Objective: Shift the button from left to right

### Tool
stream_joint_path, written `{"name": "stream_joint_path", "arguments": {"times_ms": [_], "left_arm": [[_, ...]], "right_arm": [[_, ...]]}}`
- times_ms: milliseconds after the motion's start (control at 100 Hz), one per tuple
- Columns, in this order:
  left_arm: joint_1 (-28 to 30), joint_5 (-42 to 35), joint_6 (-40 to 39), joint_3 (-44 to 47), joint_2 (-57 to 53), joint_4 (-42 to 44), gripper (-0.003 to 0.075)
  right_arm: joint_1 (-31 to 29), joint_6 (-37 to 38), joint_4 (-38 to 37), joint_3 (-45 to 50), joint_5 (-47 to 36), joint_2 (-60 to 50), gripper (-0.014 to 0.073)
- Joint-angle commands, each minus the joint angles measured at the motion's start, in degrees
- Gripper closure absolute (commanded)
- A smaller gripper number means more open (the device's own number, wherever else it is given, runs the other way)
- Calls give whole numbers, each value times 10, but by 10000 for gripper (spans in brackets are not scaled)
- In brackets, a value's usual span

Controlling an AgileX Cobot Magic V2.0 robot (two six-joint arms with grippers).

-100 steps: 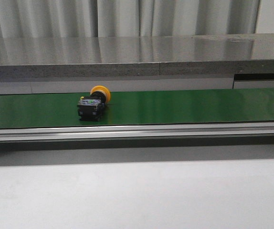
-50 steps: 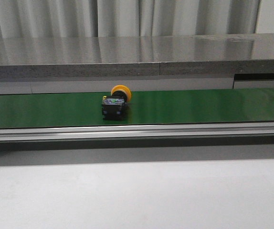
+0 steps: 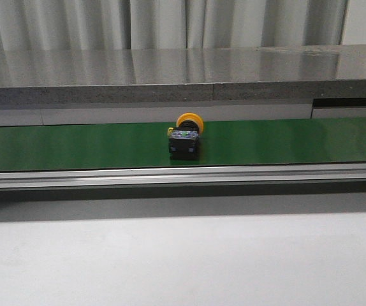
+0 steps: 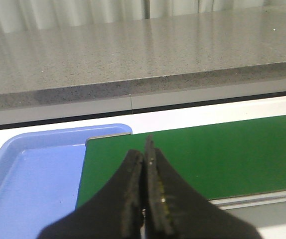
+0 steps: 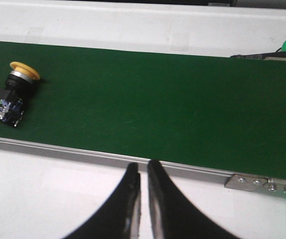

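- Front view: the button (image 3: 185,138) lies on its side on the green belt (image 3: 298,140), near the middle of the belt's visible length. Its yellow-orange cap faces away from the camera toward the grey stone ledge (image 3: 170,76); its black body faces the metal rail (image 3: 183,175) at the belt's near edge. No arm or gripper appears in this view.
- Left wrist view: the left gripper (image 4: 144,194) has its two dark fingers pressed together with nothing between them. It hangs above the end of the green belt (image 4: 222,154), just beside a blue tray (image 4: 28,174). The button is not visible here.
- Right wrist view: the right gripper (image 5: 142,199) has its fingers nearly together, with only a thin slit between them and nothing held. It hangs over the belt's metal rail (image 5: 83,152). The button (image 5: 11,94) lies well apart from the fingertips, across the green belt (image 5: 158,109) and far off to one side.
- Appearance, right wrist view: round yellow-orange mushroom cap, silver collar beneath it, black boxy body with small coloured marks on its end face.
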Motion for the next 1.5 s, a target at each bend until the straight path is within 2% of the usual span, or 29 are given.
{"name": "stream_joint_path", "arguments": {"times_ms": [0,120,210,400,730,1070,1490], "left_arm": [[-5,-49,0,-16,2,-7,739],[-5,-49,0,-16,2,-7,739],[-5,-49,0,-16,2,-7,739],[-5,-49,0,-16,2,-7,739],[-5,-49,0,-16,2,-7,739],[-5,-49,0,-16,2,-7,739],[-5,-49,0,-16,2,-7,739]], "right_arm": [[0,1,7,-21,-25,-4,368],[0,1,8,-21,-26,-4,141],[0,1,10,-21,-30,-4,76],[0,1,32,-22,-31,11,76],[4,0,33,-63,-14,124,71],[69,-17,33,-167,-11,248,71],[107,-17,31,-242,3,367,71]]}}
